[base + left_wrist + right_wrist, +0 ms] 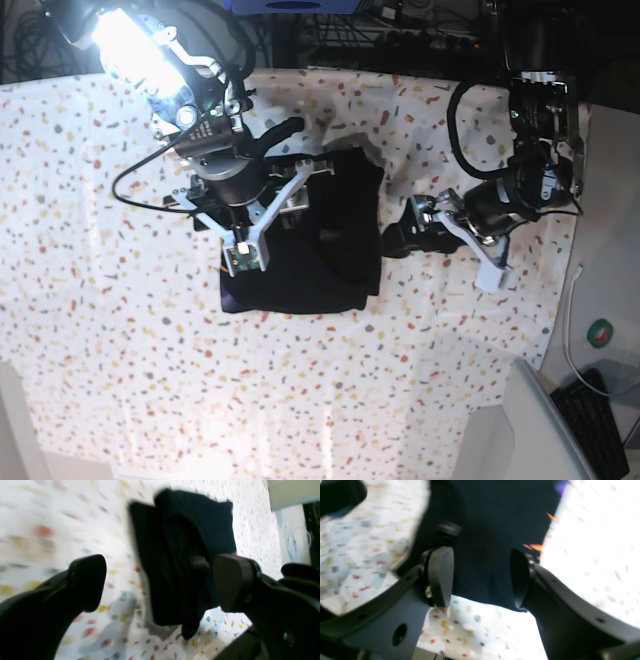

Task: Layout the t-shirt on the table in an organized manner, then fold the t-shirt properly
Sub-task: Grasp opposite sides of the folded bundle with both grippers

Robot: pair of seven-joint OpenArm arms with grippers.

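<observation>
The black t-shirt (310, 235) lay folded in a small pile near the middle of the speckled desk (100, 330). The left claw (160, 582) was spread wide apart beside the shirt and held nothing. The right claw (482, 577) was over the shirt, its two sides apart, holding nothing.

No text, label, brand, number or sign can be read in any view. The orange and purple marks at the edge of the t-shirt (495, 542) are too blurred to show letters. A small round green and red sticker (600, 333) off the table's (100, 350) right side in the base view is too small to read.
</observation>
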